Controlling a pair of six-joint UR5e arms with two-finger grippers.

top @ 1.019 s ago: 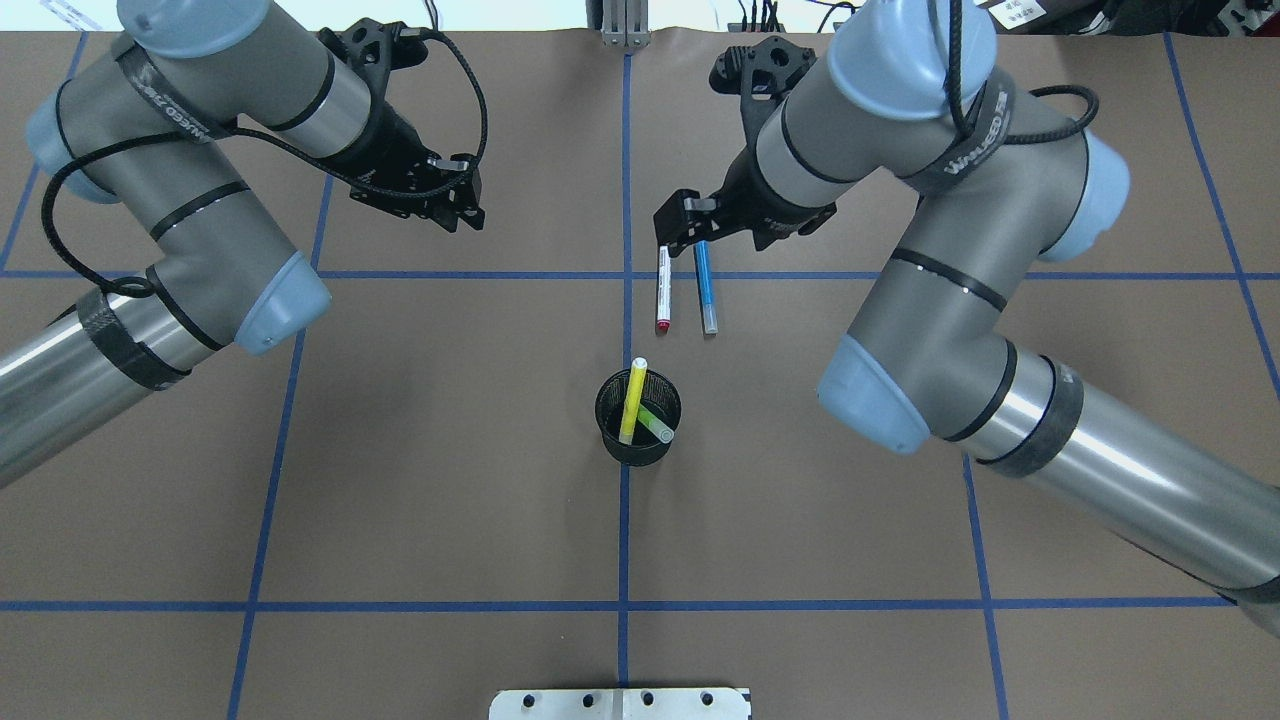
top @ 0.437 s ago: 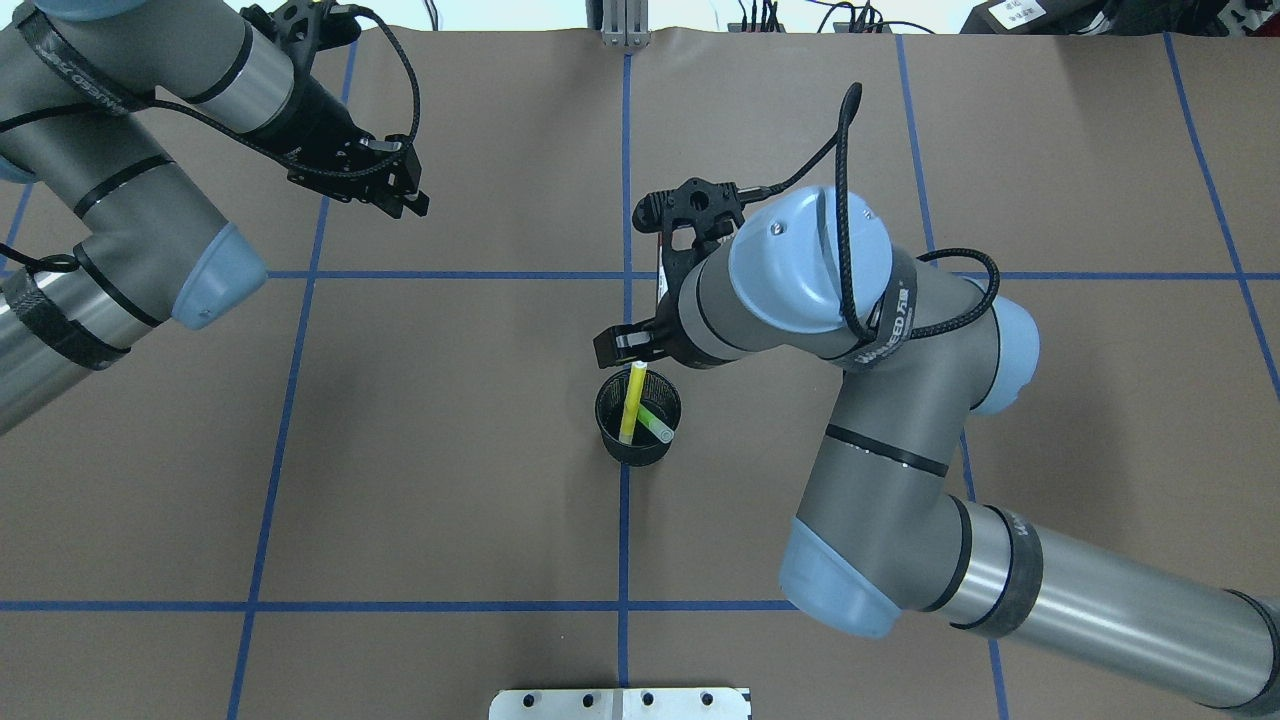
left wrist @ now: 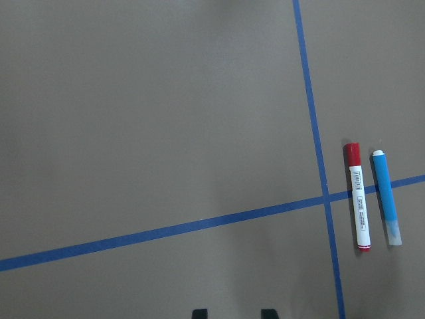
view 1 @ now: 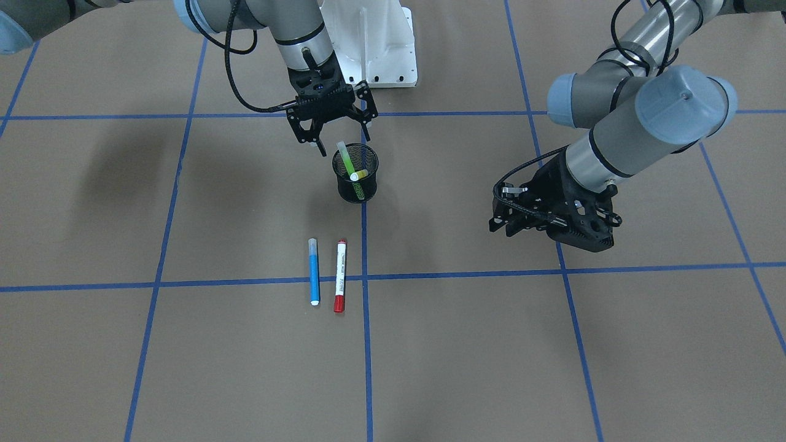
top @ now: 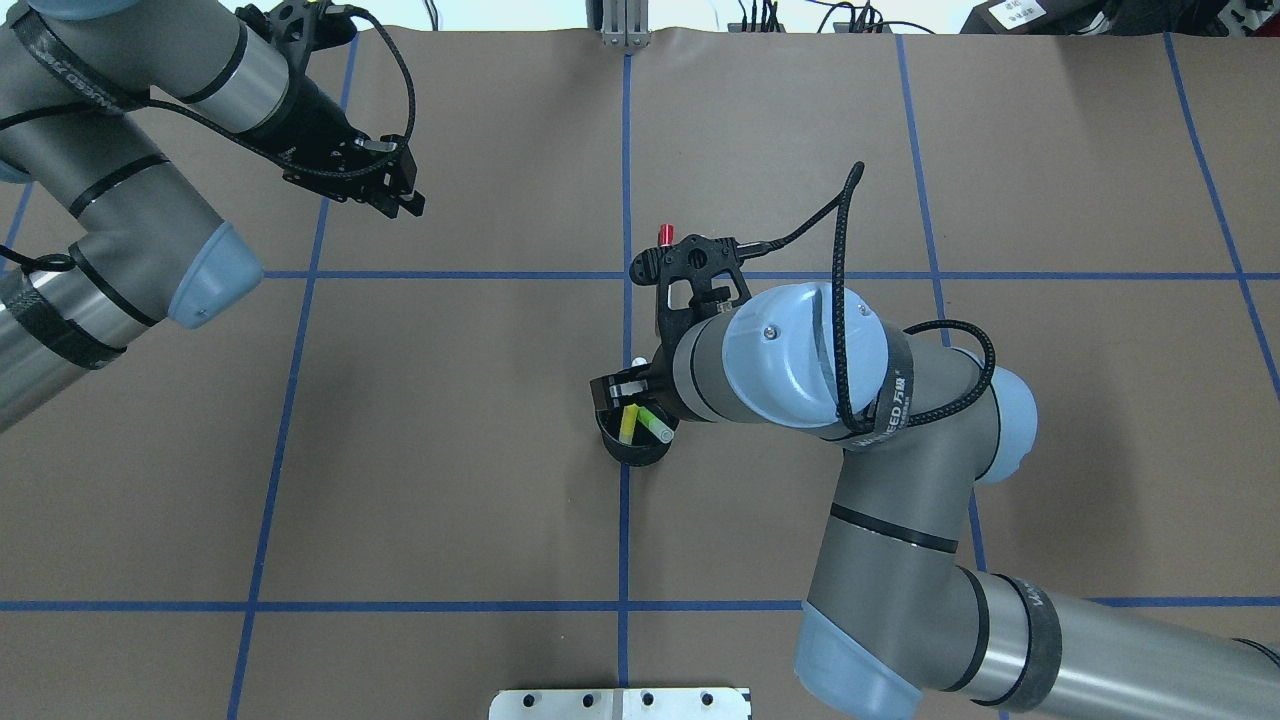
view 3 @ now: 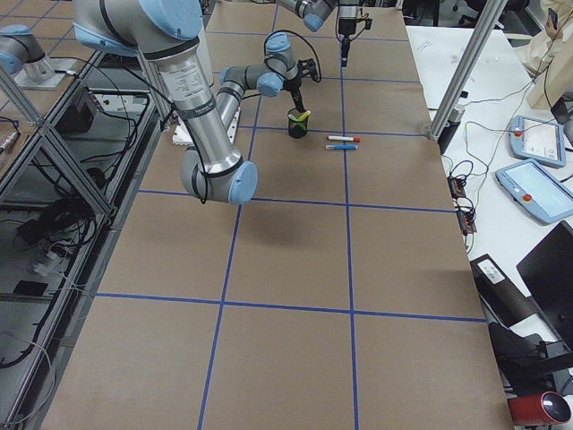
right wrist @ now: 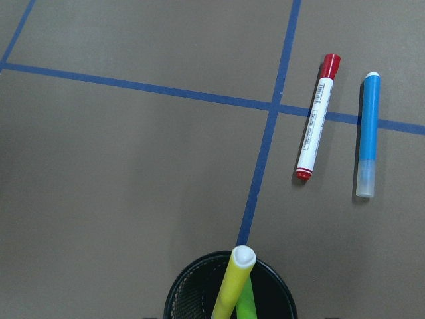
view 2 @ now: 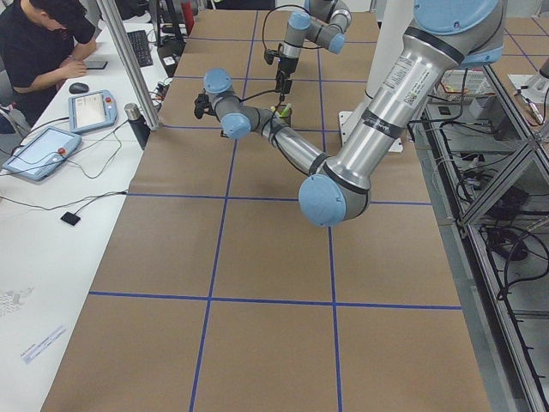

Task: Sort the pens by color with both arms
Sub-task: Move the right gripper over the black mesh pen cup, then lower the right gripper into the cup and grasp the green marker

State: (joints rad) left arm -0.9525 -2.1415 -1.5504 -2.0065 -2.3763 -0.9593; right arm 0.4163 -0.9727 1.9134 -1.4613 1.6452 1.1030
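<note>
Mesh cup (view 1: 356, 191): mouth partly taken by leaning yellow pen (top: 629, 424) and green pen (top: 655, 424). Right gripper (view 1: 341, 140), jaws spread, hangs just over cup's robot-side rim and bars that approach. Past cup's far side, blue pen (view 1: 314, 273) and red-ended pen (view 1: 339, 276) lie parallel with narrow gap. Left gripper (view 1: 498, 213) is well off cup's robot-left side, open table between.

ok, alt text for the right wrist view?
A yellow pen and a green pen lean in a black mesh cup at the bottom edge. Beyond, a red-ended white pen and a blue pen lie side by side across blue tape.
</note>
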